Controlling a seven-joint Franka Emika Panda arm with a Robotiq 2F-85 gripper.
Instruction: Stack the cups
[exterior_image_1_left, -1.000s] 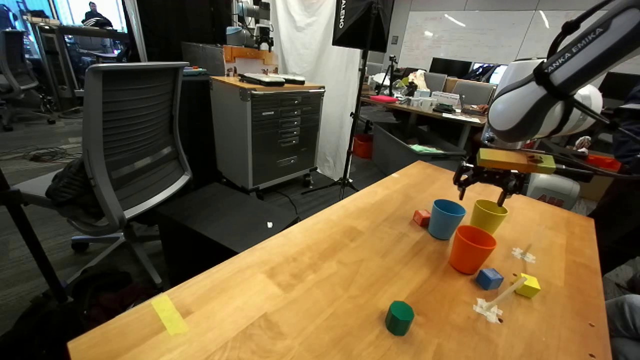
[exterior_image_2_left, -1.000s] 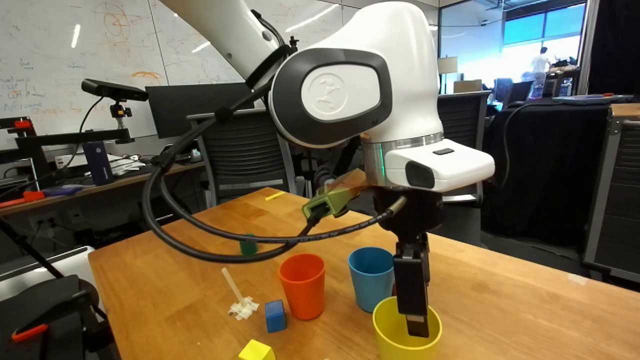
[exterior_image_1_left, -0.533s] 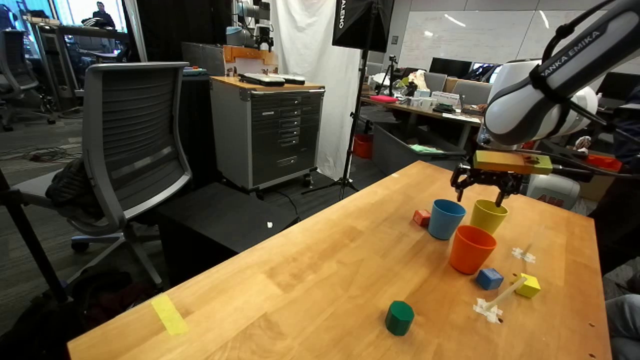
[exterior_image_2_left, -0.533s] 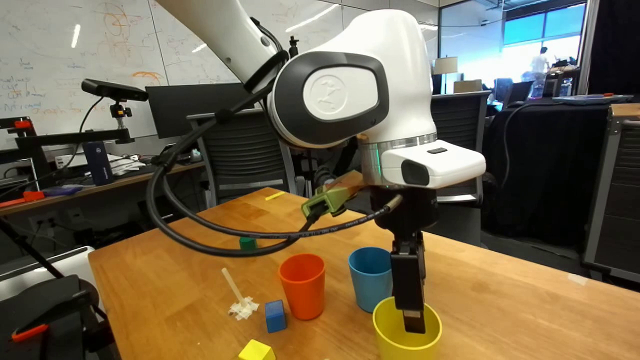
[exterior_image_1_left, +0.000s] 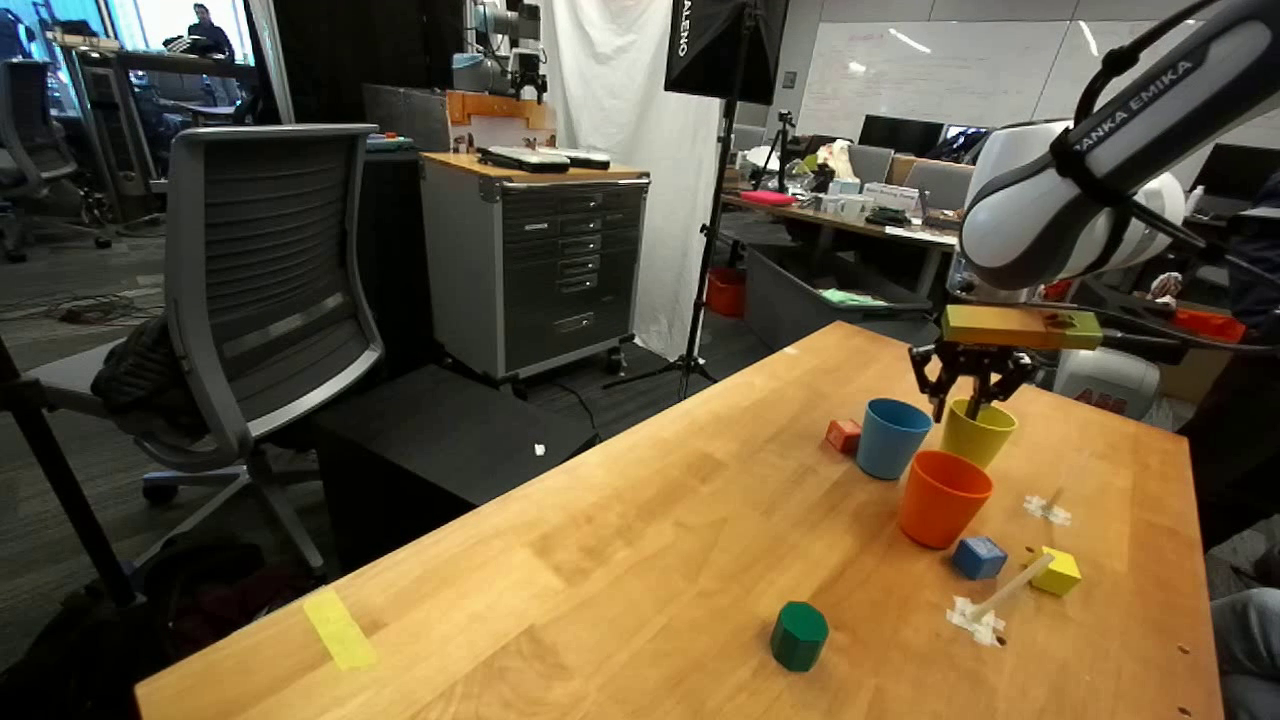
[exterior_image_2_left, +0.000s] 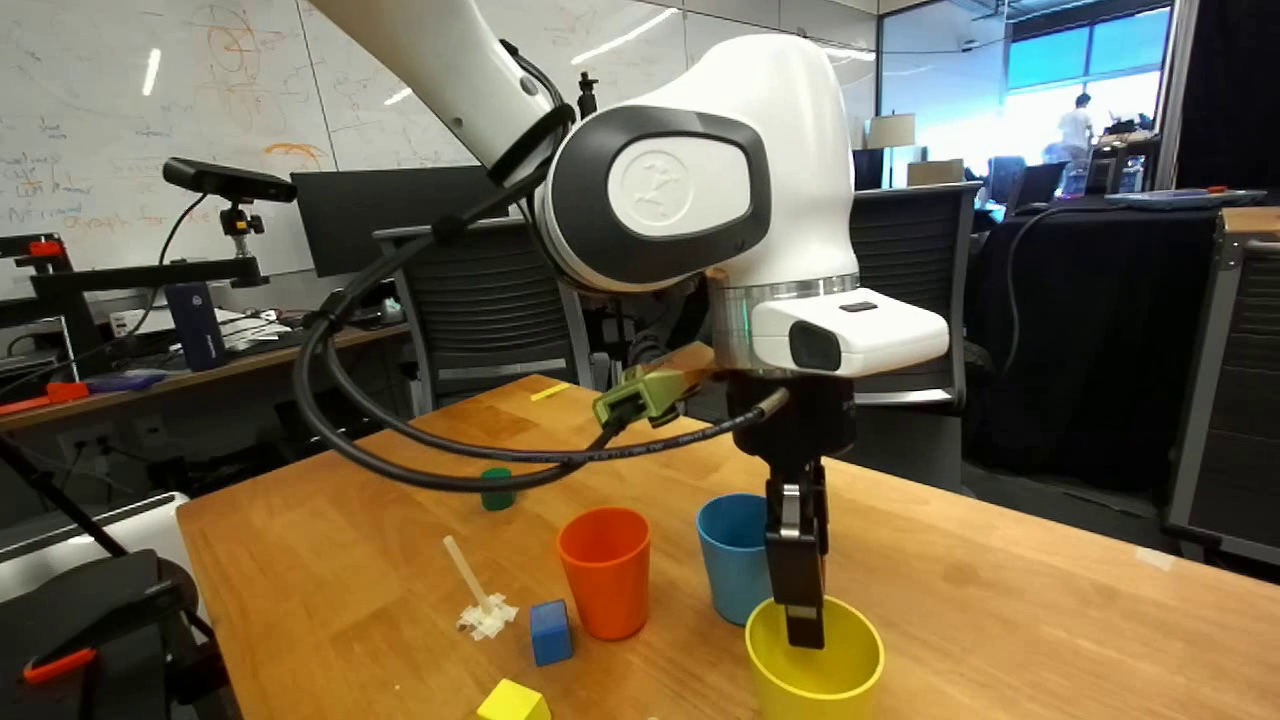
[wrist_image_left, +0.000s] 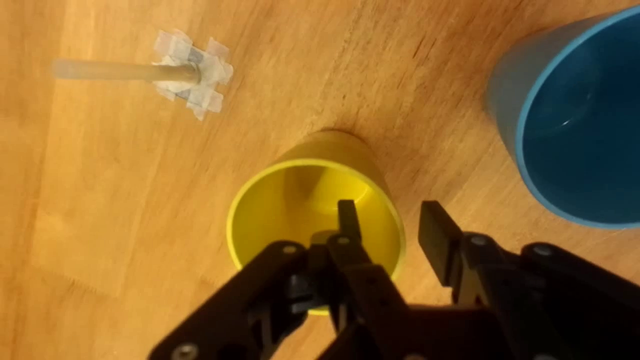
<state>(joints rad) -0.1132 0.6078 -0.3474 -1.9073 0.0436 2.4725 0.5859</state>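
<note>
The yellow cup (wrist_image_left: 280, 210) stands upright on the table, below my gripper (wrist_image_left: 387, 215). My jaws are partly closed with a gap between them. In the wrist view one finger (wrist_image_left: 348, 220) shows over the cup's mouth. Its opposite finger (wrist_image_left: 437, 240) is outside the rim, on the side of the blue cup (wrist_image_left: 590, 135); nothing is visibly pinched. Whether the fingertips have dropped below the rim is hard to tell. Both exterior views show the blue cup (exterior_image_1_left: 893, 440) upright beside the yellow one. The orange cup (exterior_image_2_left: 608, 585) also stands upright, separate from the others, outside the wrist view.
A small red block (exterior_image_1_left: 843, 435) lies against or beside the blue cup. Near the orange cup are a blue cube (exterior_image_1_left: 979, 557), a yellow cube (exterior_image_1_left: 1060, 572) and a slanted peg (exterior_image_1_left: 1010, 588) taped down. Another taped peg (wrist_image_left: 125, 71) leans near the yellow cup. A green block (exterior_image_1_left: 799, 636) stands farther off.
My jaws have narrowed from wide open. The gripper has shifted a little toward the blue cup's side of the yellow cup's mouth. All three cups have stayed in place.
</note>
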